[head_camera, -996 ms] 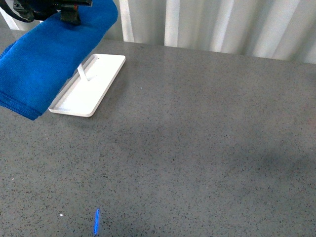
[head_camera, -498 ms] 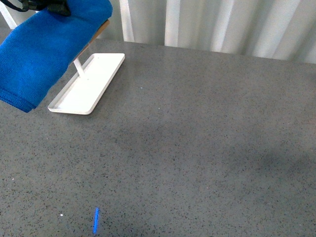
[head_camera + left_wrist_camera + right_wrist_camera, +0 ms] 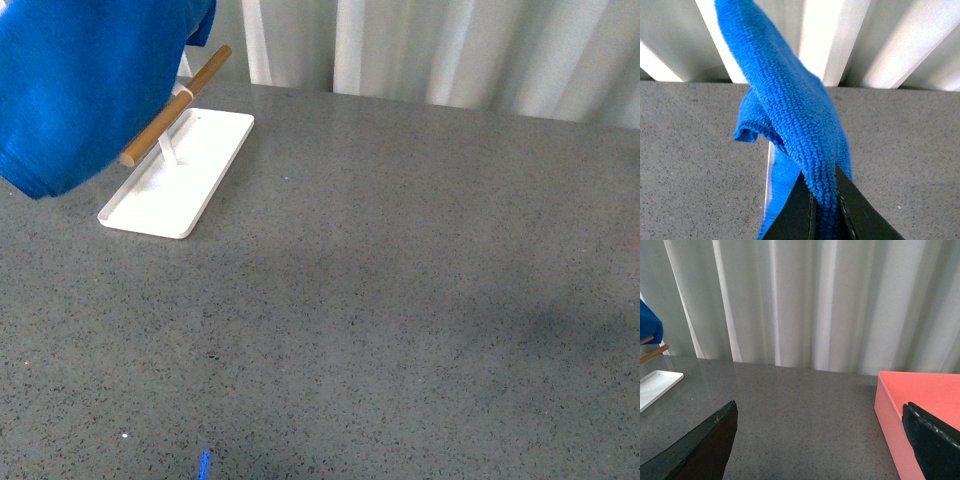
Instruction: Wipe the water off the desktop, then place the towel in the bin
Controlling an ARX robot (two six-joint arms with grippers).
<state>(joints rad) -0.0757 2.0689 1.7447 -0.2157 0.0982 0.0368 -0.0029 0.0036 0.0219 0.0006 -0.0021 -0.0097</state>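
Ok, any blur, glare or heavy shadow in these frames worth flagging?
Front view: the towel is blurred, a soft shadow darkens the desktop at right, no harsh glare. Left wrist view: towel weave sharp, its lower edge smeared. Right wrist view: evenly lit, the right end effector shows dark and out of focus at the corners.

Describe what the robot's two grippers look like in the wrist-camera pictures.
The left gripper has two smooth black fingers tapering to narrow tips. The right gripper has two broad black wedge-shaped fingers. No cables or markings show.
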